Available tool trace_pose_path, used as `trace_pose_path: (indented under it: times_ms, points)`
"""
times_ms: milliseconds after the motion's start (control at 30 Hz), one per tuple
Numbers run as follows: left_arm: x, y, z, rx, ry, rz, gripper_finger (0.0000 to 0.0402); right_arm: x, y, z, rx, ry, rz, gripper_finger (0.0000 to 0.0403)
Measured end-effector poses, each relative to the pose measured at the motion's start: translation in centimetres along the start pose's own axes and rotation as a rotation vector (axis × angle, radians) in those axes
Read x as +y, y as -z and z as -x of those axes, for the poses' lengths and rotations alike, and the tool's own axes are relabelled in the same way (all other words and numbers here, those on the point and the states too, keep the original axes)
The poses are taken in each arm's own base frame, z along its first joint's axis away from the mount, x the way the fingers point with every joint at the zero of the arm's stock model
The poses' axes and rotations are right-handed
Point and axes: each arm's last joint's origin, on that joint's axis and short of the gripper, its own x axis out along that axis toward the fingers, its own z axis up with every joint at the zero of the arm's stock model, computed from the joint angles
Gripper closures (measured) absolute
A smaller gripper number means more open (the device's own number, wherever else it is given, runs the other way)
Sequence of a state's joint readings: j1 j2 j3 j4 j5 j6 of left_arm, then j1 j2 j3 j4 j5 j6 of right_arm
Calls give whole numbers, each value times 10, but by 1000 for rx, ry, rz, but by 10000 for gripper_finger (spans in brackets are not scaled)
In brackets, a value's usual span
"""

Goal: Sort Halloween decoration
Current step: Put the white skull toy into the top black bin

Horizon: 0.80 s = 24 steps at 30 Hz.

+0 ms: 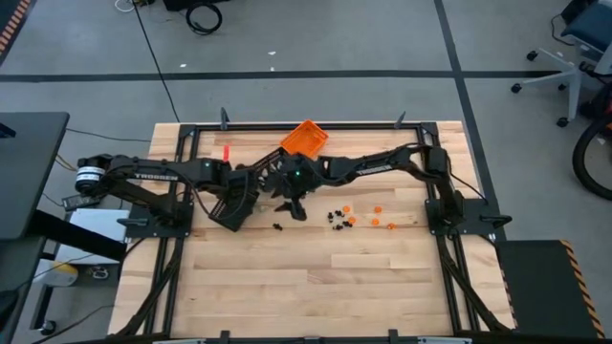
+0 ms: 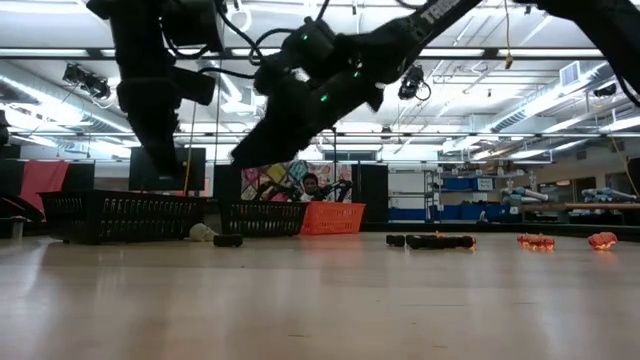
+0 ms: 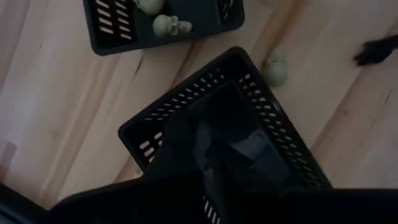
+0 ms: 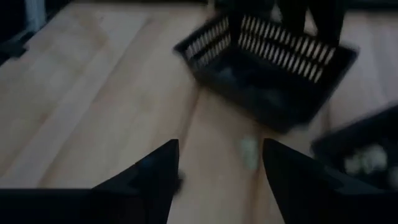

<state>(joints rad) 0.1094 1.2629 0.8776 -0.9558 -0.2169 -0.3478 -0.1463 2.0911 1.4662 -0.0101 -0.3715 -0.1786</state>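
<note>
**Caller:** Just ahead of your right gripper [image 4: 217, 163], a whitish trinket [image 4: 249, 149] lay alone on the wood, and those two dark fingers stood spread wide with nothing between them.

**Spotter:** Beyond that trinket you had a black slotted tray [image 4: 273, 59], and a second black tray [image 4: 360, 152] off to the side with pale pieces inside it.

**Caller:** Your left gripper [image 3: 214, 165] was shut, hanging right over a black tray [image 3: 267, 106]. You held nothing I could make out; the fingers were dark against the dark tray floor.

**Spotter:** Past that tray, from your left wrist, a pale skull [image 3: 277, 67] sat on the table just outside the tray's wall. Farther on, another black tray [image 3: 112, 37] held whitish skulls [image 3: 172, 26].

**Caller:** From above, both your arms met near the middle of the table [image 1: 316, 287], with the orange tray [image 1: 305, 139] tilted just behind your right gripper [image 1: 295, 203].

**Spotter:** Out to the side of that gripper, toward your right arm's base, you had the loose decorations: a cluster of black trinkets [image 1: 337, 218], then orange trinkets [image 1: 375, 215] scattered beyond them. One black piece [image 1: 277, 226] lay apart, nearer the gripper.

**Caller:** Down at table height, your right gripper [image 2: 262, 150] hung well clear of the wood, with the black trinkets [image 2: 435, 241] and orange ones [image 2: 536, 241] strung along the tabletop.
</note>
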Motion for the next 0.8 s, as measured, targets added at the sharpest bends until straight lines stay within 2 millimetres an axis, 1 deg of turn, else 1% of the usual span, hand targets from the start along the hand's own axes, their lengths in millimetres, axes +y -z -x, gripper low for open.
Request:
trace_pose_path:
  times_ms: [100,200,267,400,600,667,733,800]
  points:
    - [3,-1,3,-11,2,40,402,4,7,-19,-27,33,-2,169]
    - [7,-7,13,-39,9,112,402,7,10,-30,-55,108,-7,170]
    - [8,-11,20,-73,21,113,402,7,11,-31,-44,129,-26,170]
    - [13,-14,34,-137,2,31,402,6,11,-30,-44,149,-5,170]
    - [32,-16,42,-174,-29,24,402,10,11,-34,-58,140,7,171]
    - [38,-18,42,-180,-41,23,402,12,15,-42,-83,140,-7,172]
    - [44,-19,41,-180,-54,19,402,16,23,-54,-92,124,-34,174]
    - [50,-19,40,-178,-67,14,402,19,31,-65,-98,151,-55,175]
